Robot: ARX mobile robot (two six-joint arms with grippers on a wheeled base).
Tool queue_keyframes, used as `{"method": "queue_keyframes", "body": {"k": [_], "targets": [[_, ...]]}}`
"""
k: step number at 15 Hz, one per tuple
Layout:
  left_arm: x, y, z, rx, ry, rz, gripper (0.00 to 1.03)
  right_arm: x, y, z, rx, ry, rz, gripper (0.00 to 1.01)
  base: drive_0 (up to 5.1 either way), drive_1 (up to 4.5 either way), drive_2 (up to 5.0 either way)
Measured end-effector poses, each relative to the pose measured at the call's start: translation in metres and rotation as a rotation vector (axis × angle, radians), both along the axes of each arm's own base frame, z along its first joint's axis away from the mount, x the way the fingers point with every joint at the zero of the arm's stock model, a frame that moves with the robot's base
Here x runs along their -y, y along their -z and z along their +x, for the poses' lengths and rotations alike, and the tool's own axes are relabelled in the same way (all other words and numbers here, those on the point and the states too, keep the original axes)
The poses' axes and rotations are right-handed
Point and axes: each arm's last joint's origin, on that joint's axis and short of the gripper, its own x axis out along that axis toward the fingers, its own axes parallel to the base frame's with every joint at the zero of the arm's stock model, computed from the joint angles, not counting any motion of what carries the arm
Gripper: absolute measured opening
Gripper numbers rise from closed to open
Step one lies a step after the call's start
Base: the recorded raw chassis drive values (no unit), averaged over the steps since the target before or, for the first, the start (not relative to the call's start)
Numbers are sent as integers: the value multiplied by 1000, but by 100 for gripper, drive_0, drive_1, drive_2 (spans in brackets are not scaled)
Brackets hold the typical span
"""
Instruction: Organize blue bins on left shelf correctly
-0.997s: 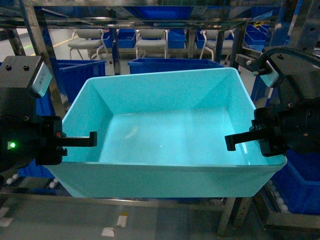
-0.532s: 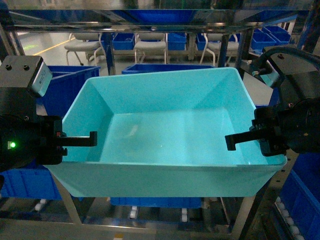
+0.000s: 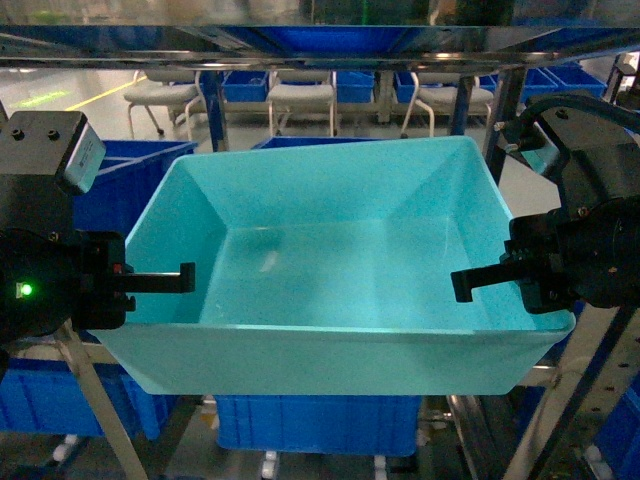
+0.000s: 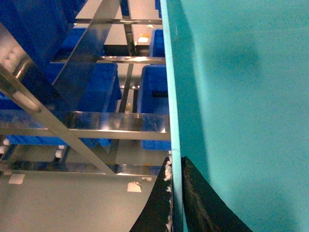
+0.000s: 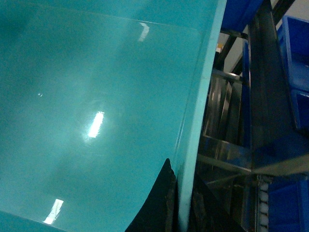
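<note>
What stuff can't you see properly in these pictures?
- Head view: the turquoise tub hides the shelf rails right behind it.
- Left wrist view: the left gripper is cut off by the bottom edge.
- Right wrist view: the right gripper is dark, cut off below.

No readable text, labels, brands or numbers on any surface in any view.

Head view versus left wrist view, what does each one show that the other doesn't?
Only the head view shows the turquoise tub whole, its empty inside, the right gripper on its right wall, and grey chairs behind. Only the left wrist view shows the left gripper fingers straddling the tub's rim, close up. Both show the tub, steel rack bars and dark blue crates below.
</note>
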Motion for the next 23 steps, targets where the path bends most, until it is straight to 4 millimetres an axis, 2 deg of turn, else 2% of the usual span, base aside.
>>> {"method": "queue_keyframes", "body": {"k": [3,8,12,18,23], "targets": [[0,0,0,-2,-1,1,2,-1,0,0,0,-2,0,2,-7,364,-378],[0,0,0,-1,-2,1,2,-1,0,0,0,-3,2,2,0,0,0],[0,0,0,0,1,0,2,0,0,0,1,-2,1,2,252,74,-326],[0,0,0,5,0,-1,2,-1,0,0,-1,-3,0,2,0,0,0],[8,20,-9,-67,3,9,2,1,16,-3,-47,-4,-66,2,0,0,0]]}}
